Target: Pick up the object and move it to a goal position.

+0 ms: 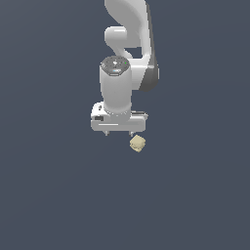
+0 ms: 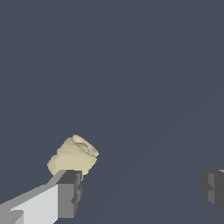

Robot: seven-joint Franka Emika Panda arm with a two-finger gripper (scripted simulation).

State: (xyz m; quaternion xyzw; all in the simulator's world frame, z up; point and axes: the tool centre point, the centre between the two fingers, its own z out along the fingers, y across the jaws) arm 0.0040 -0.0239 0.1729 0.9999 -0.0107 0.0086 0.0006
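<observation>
Object (image 1: 137, 143), pale and lumpy, is lying alone on the plain dark bench (image 1: 53, 195), sitting just beyond one fingertip (image 2: 70, 192) of the hand (image 1: 118, 133), which is gaping wide, gripping nothing.

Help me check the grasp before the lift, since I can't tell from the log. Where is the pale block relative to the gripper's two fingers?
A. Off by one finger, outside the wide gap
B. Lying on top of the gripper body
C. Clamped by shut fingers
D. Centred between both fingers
A: in the wrist view the block sits just beyond one finger, while the gripper stands wide open with nothing between its fingers.
</observation>
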